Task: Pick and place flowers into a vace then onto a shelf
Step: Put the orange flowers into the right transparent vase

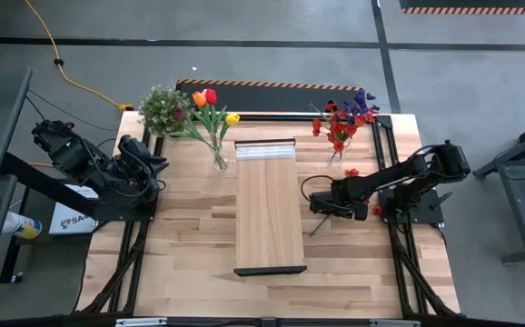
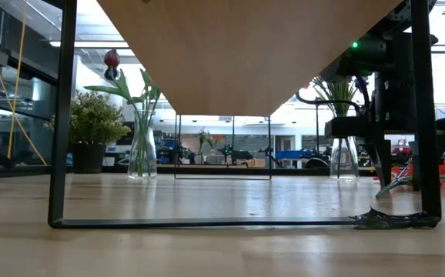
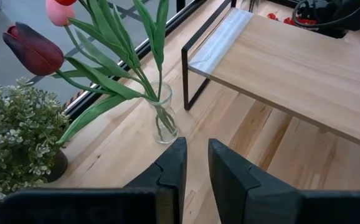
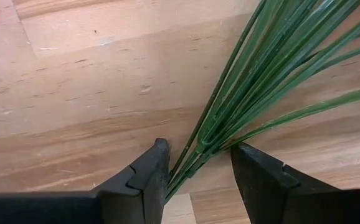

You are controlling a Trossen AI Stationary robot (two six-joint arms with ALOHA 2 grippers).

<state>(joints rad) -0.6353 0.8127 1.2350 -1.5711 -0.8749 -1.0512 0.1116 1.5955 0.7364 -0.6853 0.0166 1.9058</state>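
Currently the right gripper [image 4: 195, 165] is down at the tabletop [image 1: 190, 236] just right of the shelf [image 1: 269, 213], fingers part open with a bundle of thin green stems [image 4: 255, 87] running between them; they straddle the stem ends but don't look clamped, so I'd call it lined up for a pinch, not a grip. Low approach makes sense: the stems lie flat on the wood, so the jaws have to come in at table height around the bunched end. Left gripper [image 3: 195, 168] is parked at the left edge of the table, fingers with a narrow gap, holding nothing, aimed at the glass vase [image 3: 163, 121] of tulips [image 1: 210, 102] at the far left, beside the potted plant [image 1: 163, 107]. Second vase [image 1: 335, 154] with red and purple sprays [image 1: 344, 116] stands far right, close to the working arm, likely the drop target. Shelf is bare down the middle, so neither vase has been placed yet. Risk: the thin stems could splay or slip when pinched.
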